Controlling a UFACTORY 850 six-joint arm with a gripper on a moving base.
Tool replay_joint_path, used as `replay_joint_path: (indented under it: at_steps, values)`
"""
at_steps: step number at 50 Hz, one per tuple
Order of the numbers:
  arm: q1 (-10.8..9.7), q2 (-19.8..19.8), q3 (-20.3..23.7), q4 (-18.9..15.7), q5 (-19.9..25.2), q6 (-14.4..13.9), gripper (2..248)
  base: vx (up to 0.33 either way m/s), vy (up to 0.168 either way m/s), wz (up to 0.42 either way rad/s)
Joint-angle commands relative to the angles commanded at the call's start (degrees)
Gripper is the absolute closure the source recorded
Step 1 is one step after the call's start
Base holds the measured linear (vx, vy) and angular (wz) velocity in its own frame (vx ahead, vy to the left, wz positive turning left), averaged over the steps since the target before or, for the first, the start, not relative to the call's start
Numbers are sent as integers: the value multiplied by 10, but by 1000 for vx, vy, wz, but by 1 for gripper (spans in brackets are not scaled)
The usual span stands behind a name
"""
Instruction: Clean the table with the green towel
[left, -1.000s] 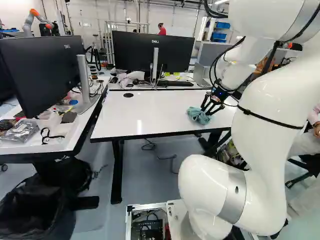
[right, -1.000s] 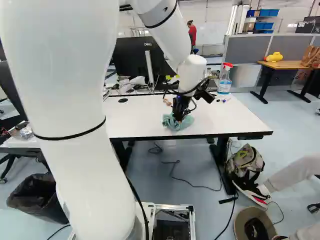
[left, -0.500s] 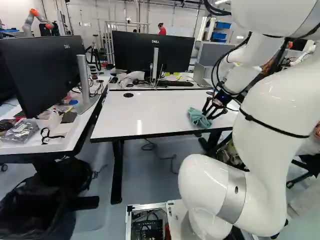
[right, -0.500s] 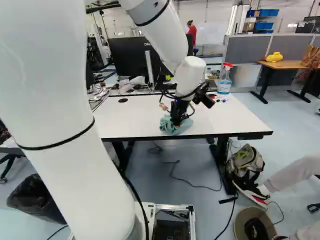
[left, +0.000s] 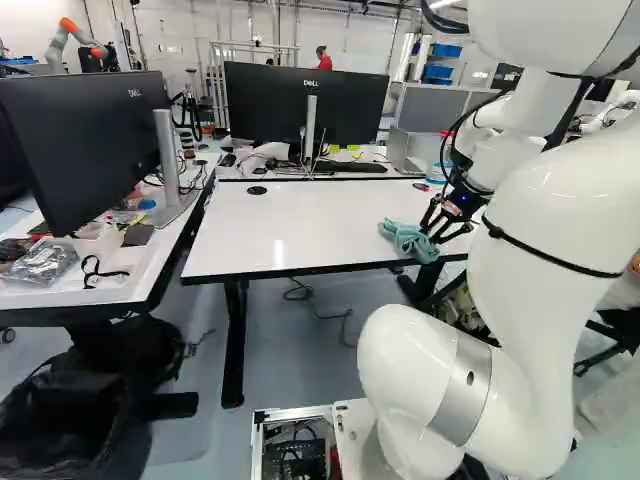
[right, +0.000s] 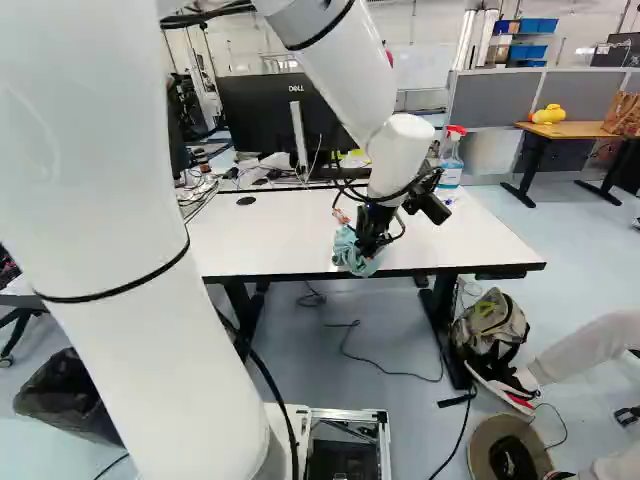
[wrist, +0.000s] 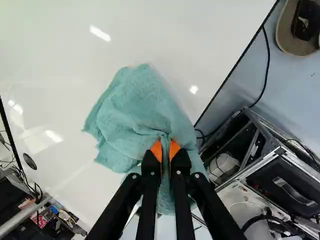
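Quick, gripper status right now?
Black gripper with orange-padded jaws: closed, holding the soft blue-green cloth towel, a fold of it pinched between the jaws.

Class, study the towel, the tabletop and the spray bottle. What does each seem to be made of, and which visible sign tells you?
Towel: soft, matte cloth, perhaps microfibre; it bunches into loose folds.
Tabletop: smooth, glossy, possibly laminate; lights reflect as bright patches.
Spray bottle: probably plastic, partly see-through, with a red trigger head; its exact finish is unclear.
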Motion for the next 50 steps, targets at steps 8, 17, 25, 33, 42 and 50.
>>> replay_joint_path:
  at_steps: [8,17,25,33,42,50]
  values:
    - [-12,-16,-18,0,0,0,213,0,0,0]
    - [-14,-37,-44,0,0,0,213,0,0,0]
    - [-8,-57,-68,0,0,0,213,0,0,0]
    - [1,-77,-92,0,0,0,213,0,0,0]
    - [10,-99,-120,0,0,0,213,0,0,0]
    - [18,-117,-144,0,0,0,213,0,0,0]
